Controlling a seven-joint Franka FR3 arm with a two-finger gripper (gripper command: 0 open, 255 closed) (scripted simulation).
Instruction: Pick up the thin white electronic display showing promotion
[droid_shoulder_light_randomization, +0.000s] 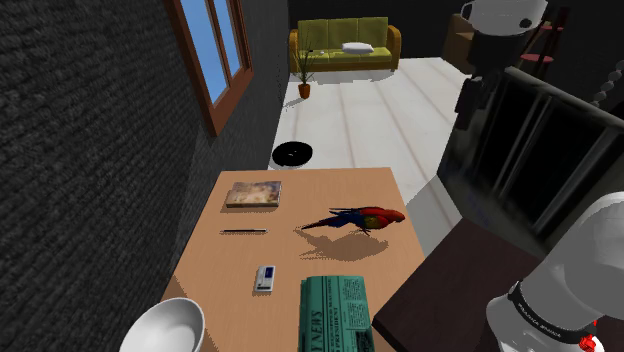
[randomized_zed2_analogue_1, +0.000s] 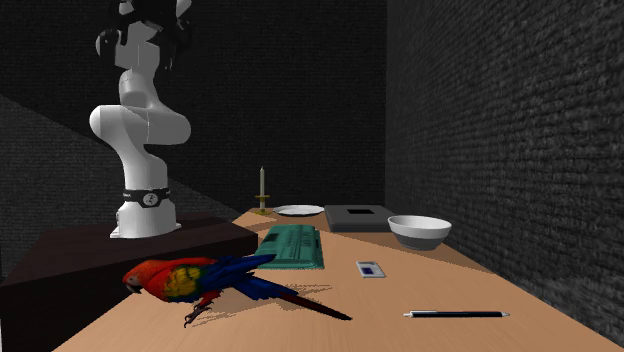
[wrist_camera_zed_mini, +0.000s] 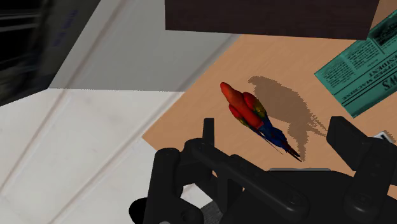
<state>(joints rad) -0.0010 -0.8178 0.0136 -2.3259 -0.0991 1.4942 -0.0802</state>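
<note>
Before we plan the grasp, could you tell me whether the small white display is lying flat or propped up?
Lying flat: the display rests face up on the table, its screen visible from above.

The white arm (randomized_zed2_analogue_1: 140, 125) is seen rising upright from its base, bent at a rounded joint and carried to the second exterior view's top edge; in the shoulder view its lowest link (droid_shoulder_light_randomization: 560, 290) is shown at lower right; the black tool (wrist_camera_zed_mini: 276, 126) is held high and pointed downward; its two fingers (wrist_camera_zed_mini: 208, 130) are set well apart.
</note>
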